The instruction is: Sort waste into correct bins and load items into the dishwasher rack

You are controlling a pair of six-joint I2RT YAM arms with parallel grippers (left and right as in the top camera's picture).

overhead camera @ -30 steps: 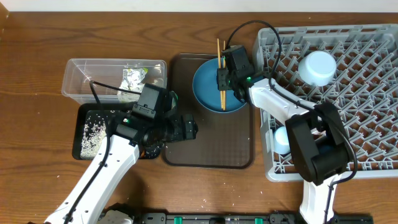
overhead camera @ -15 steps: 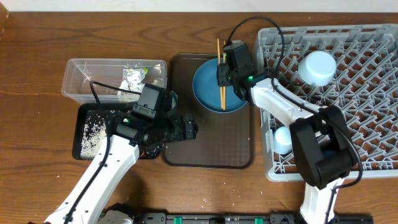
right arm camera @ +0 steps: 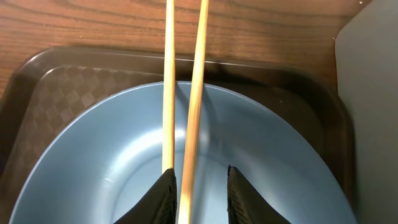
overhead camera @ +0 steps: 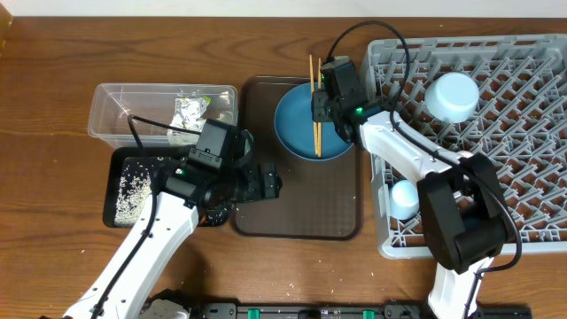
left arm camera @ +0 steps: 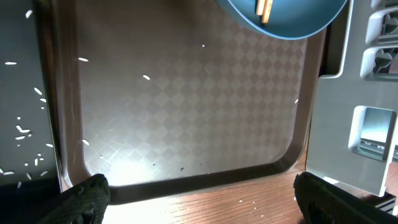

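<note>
The wooden chopsticks (overhead camera: 314,106) lie side by side across the blue plate (overhead camera: 297,133), which sits at the far end of the brown serving tray (overhead camera: 301,213). My right gripper (overhead camera: 322,108) hovers over them, jaws slightly apart. In the right wrist view (right arm camera: 201,194) one chopstick (right arm camera: 193,112) runs between the jaws against the left finger (right arm camera: 163,198). The other passes outside that finger. My left gripper (overhead camera: 270,182) is wide open and empty over the tray's near left part; it also shows in the left wrist view (left arm camera: 202,205).
The grey rack (overhead camera: 514,168) on the right holds an upturned white bowl (overhead camera: 452,96) and a light-blue cup (overhead camera: 403,197). The clear tub (overhead camera: 115,111) holds tissue and the wrapper (overhead camera: 189,111). The black tray (overhead camera: 133,190) holds rice grains. Stray grains lie on the table.
My right gripper has slid a little toward the far end of the chopsticks. The chopsticks, plate and left arm have not moved.
</note>
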